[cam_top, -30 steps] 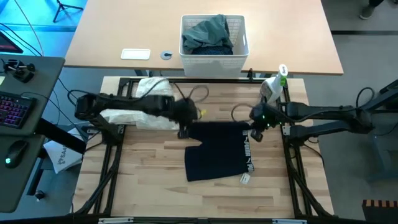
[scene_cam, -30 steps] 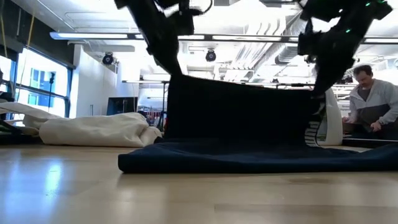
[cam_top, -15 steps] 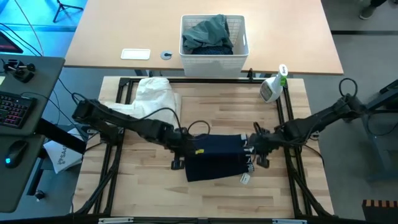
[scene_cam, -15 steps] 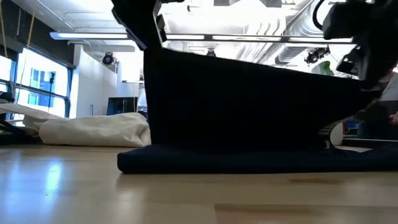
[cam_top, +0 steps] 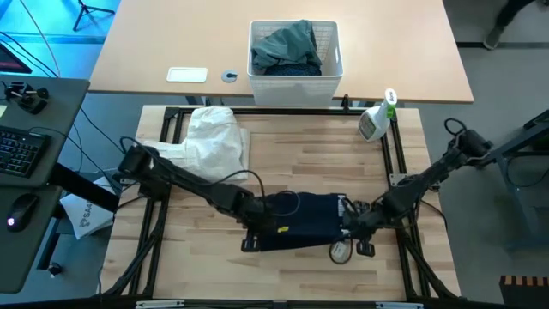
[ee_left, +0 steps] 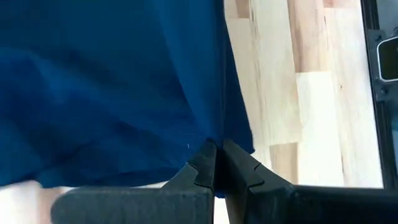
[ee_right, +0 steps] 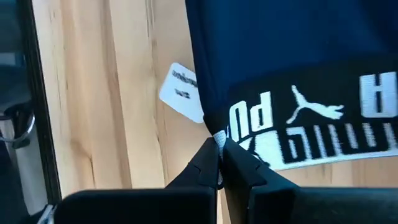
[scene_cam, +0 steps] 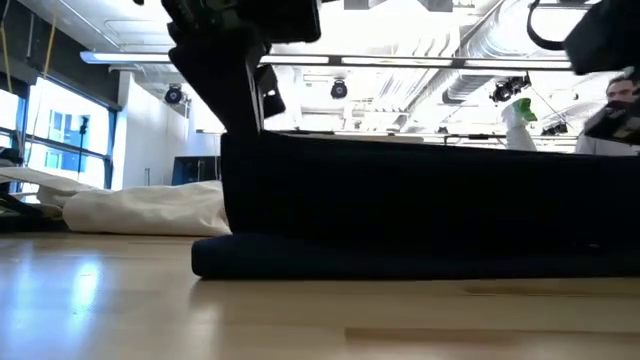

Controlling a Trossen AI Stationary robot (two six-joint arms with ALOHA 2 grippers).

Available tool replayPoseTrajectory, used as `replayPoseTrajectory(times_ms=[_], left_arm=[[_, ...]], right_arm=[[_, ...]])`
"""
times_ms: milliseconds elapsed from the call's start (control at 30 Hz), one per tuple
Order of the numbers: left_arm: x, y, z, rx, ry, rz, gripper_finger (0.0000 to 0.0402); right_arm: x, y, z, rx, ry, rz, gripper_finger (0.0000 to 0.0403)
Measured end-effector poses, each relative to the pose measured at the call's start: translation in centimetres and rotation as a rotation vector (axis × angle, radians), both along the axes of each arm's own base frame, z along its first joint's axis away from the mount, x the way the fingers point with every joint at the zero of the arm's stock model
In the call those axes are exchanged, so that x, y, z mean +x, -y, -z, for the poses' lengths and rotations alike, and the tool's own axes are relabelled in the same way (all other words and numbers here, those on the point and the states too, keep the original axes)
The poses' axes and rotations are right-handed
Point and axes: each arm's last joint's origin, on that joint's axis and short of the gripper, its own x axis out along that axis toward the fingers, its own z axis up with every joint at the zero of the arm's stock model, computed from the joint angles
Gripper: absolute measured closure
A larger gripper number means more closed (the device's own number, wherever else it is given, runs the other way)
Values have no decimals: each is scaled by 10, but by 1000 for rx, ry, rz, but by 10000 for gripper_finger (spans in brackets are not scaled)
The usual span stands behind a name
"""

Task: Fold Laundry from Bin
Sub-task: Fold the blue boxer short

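A pale butcher-block table (cam_top: 206,266) of narrow wooden strips sits inside a black metal frame, with a smooth tan desk behind it at 12 o'clock. On that desk stands the bin (cam_top: 295,83), a white rectangular plastic basket with fine lattice walls, holding a crumpled grey-green top (cam_top: 287,47).

On the table toward 6 o'clock lies the black piece with white Puma lettering (cam_top: 300,223), soft knit cloth doubled over into a flat rectangle; a white care tag (ee_right: 181,92) hangs at its edge. The left gripper (cam_top: 250,233) is at the piece's 9 o'clock edge, its dark fingers pinched together on the fabric's hem, as the left wrist view shows. The right gripper (cam_top: 358,233) is at the 3 o'clock edge, fingers likewise clamped tight on the lettered band. In the low view the cloth stands as a dark upright sheet above its lower layer.

A rumpled white cloth (cam_top: 206,142) lies heaped at 10 o'clock. A white spray bottle (cam_top: 376,118) with a green nozzle stands at 1 o'clock.
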Motion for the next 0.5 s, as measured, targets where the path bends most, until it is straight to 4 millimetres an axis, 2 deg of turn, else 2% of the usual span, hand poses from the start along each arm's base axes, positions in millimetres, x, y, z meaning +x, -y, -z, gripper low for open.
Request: replayPoseTrajectory(times_ms=[233, 367, 500], left_arm=[[6, 8, 19, -81, -56, -11, 397], [7, 11, 23, -206, -115, 12, 374], [4, 9, 19, -329, -184, 20, 338]], right_arm=[[0, -8, 10, -19, -38, -12, 403], [6, -12, 20, -39, -50, -22, 400], [11, -15, 34, -69, -89, -23, 363]])
